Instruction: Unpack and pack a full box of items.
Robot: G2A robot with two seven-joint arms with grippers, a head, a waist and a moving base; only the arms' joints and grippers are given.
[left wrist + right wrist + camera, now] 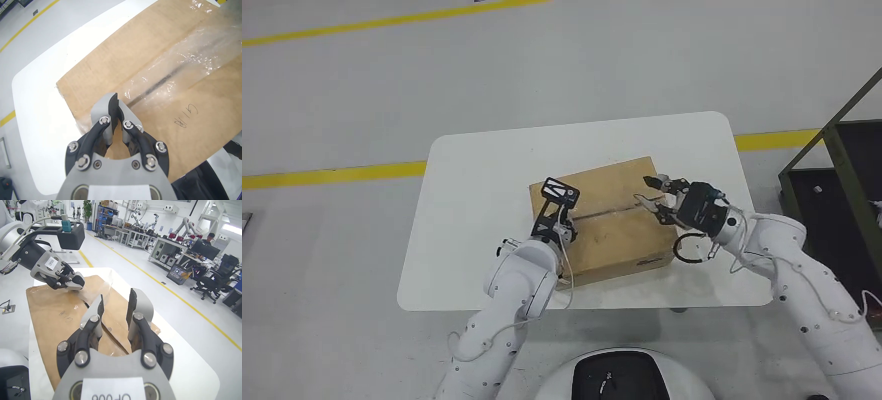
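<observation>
A brown cardboard box (612, 232) sits on the white desk (472, 200), roughly in the middle and turned a little askew to the desk's edges. Its top flaps are down and meet along a centre seam, and a strip of clear, crinkled tape (179, 62) runs along that seam. On the flap nearer the robot there is a small handwritten scrawl (186, 117).

The left pincer (562, 212) is at the end of the seam on the robot's left. It tilts down onto the box top, with its tips resting right where the tape reaches the box edge. Its fingers (103, 106) are pressed together with no gap between the dark pads. I cannot tell whether any tape is caught between them. From the other arm's camera, the same pincer (75, 288) touches the cardboard (49, 306) at the far end.

The right pincer (650, 193) is at the opposite end of the seam, on the robot's right. It is partly open, with one finger (140, 302) on either side of the seam line, and it holds nothing. It hangs just above the box top, near the edge. Beneath it the seam shows as a dark slit between the two flaps.

Yellow lines (342, 175) cross the grey floor around the desk.
</observation>
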